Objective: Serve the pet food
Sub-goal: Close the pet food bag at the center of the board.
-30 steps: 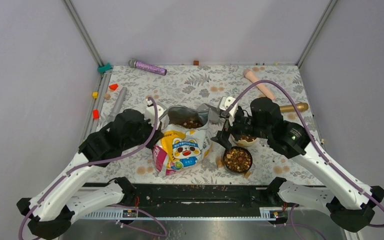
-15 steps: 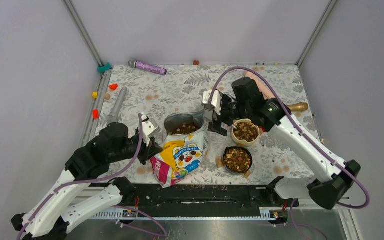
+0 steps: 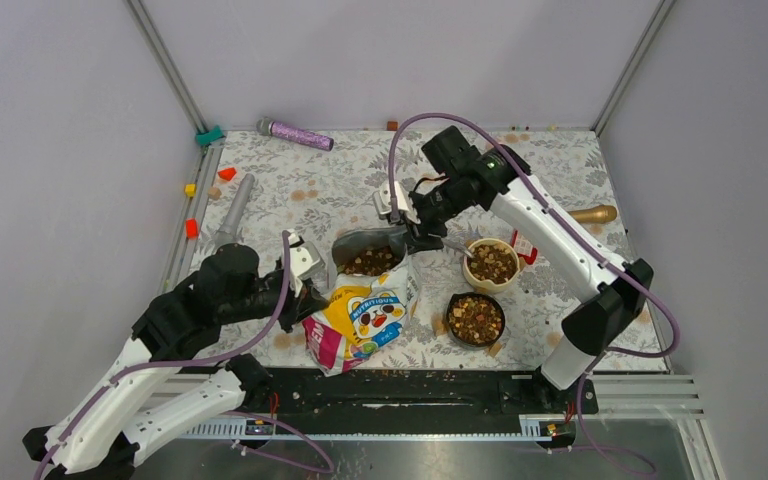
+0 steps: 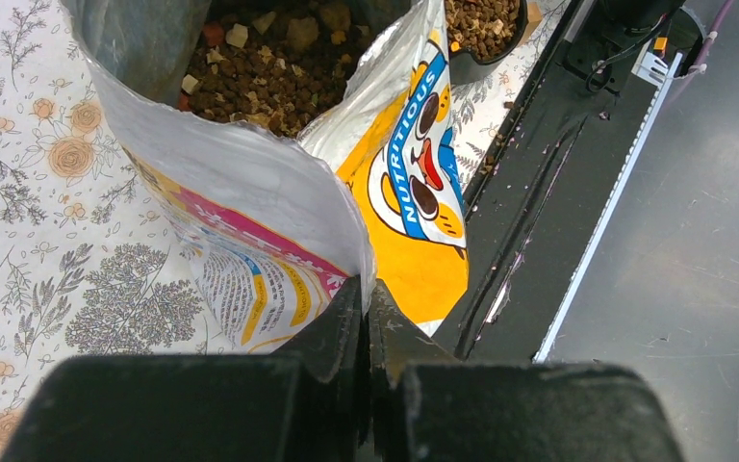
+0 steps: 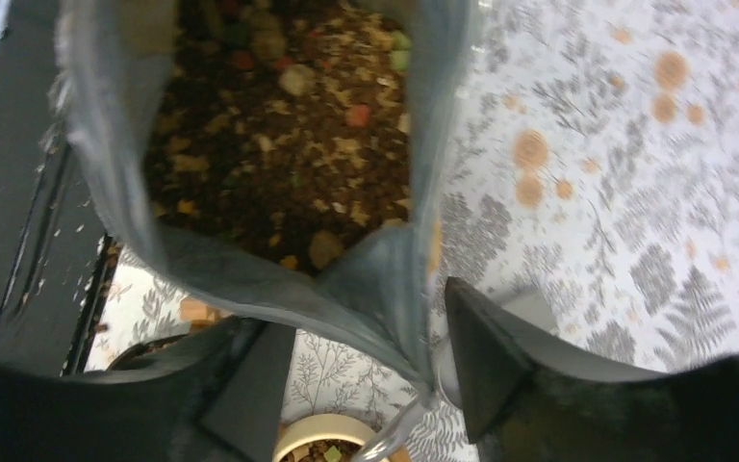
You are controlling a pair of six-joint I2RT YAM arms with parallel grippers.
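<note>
A pet food bag (image 3: 365,305) lies in the middle of the table, its open silver mouth (image 3: 368,255) showing brown, tan and orange pet food (image 5: 279,125). My left gripper (image 3: 312,283) is shut on the bag's left side edge (image 4: 366,289), the foil pinched between its jaws. My right gripper (image 3: 410,228) stands open at the mouth's right corner. That corner fold (image 5: 394,279) lies in the gap between the jaws. A cream bowl (image 3: 491,263) and a black bowl (image 3: 475,318) to the right of the bag both hold kibble.
A pale spoon handle (image 3: 463,250) sticks out of the cream bowl. A purple tube (image 3: 295,133), a grey cylinder (image 3: 232,208), a gold object (image 3: 592,213) and small coloured blocks (image 3: 191,228) lie round the edges. The black rail (image 3: 390,385) runs along the near edge.
My right arm swung left from over the bowls to the bag's mouth, and its jaws narrowed around the bag's corner. The left gripper kept its hold and pulled the bag's edge slightly toward the near edge.
</note>
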